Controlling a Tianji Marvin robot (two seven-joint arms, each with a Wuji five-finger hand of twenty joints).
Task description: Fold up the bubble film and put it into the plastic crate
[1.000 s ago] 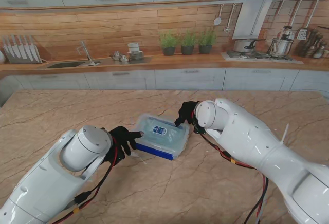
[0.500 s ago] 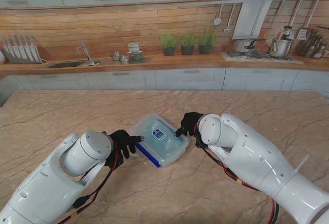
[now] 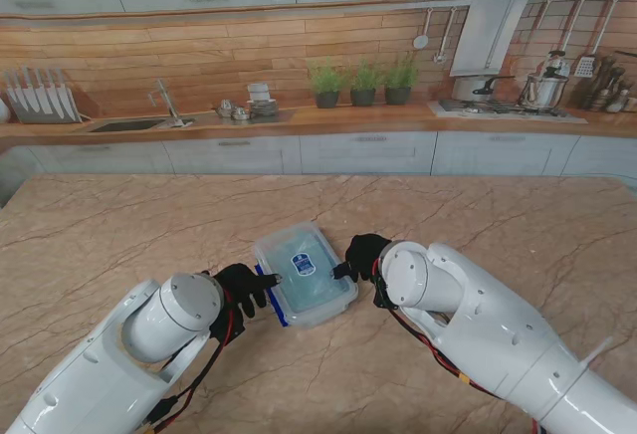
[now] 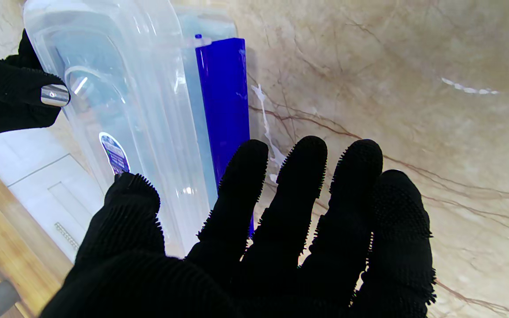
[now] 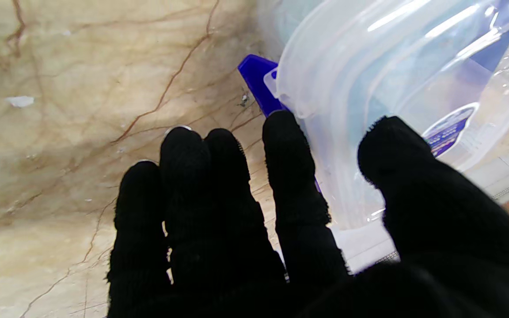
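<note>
The clear plastic crate (image 3: pixel 304 277) lies on the marble table between my two hands, its lid on and a blue label on top. Pale blue bubble film (image 3: pixel 317 293) shows dimly through the lid. My left hand (image 3: pixel 244 285) grips the crate's left end, thumb on the lid (image 4: pixel 126 88) and fingers along the blue clasp (image 4: pixel 223 97). My right hand (image 3: pixel 360 255) grips the opposite end, with its thumb over the lid (image 5: pixel 391 66) and a finger on the other blue clasp (image 5: pixel 259 84). In the left wrist view the right hand's fingertip (image 4: pixel 53 95) touches the crate's far end.
The marble table (image 3: pixel 478 215) stretches all around the crate. A kitchen counter with a sink (image 3: pixel 129 123), potted herbs (image 3: pixel 363 81) and a stove (image 3: pixel 508 106) runs along the back wall, far beyond the table.
The crate has turned clockwise and slid nearer to me, from lying crosswise to pointing away from me. Both hands have come nearer with it, staying at its ends.
</note>
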